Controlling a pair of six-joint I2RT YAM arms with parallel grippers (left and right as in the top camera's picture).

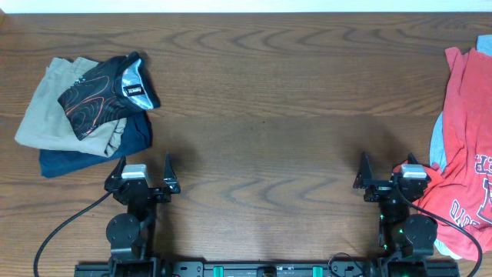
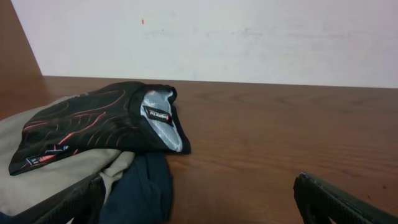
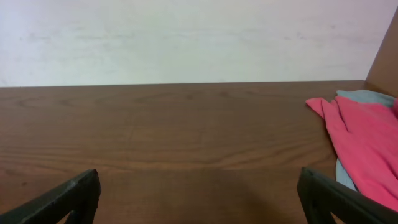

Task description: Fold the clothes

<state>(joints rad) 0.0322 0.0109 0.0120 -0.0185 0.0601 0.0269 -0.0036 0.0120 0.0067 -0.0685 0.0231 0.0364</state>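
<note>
**Both arms at rest, near edge of table.** The left gripper (image 1: 144,171) and right gripper (image 1: 388,173) stand with jaws fully spread and empty.

The clothes to be folded lie heaped at the right edge. A coral-red T-shirt (image 1: 465,138) sits just beside the right gripper, with a pale blue-grey shirt (image 1: 437,142) showing beneath its left margin. Part of the heap runs out of view.

The task appears to be at its outset, with no garment yet spread. The next move probably calls for the right arm to reach right, pinch a single layer of the T-shirt and draw it onto the bare middle of the table (image 1: 261,92).

- **Hazard:** the lower shirt may drag along.
- **Far left:** a stack of black patterned garment (image 1: 108,88), beige garment (image 1: 50,115) and navy garment (image 1: 77,158) lies close to the left gripper, limiting room there.
</note>
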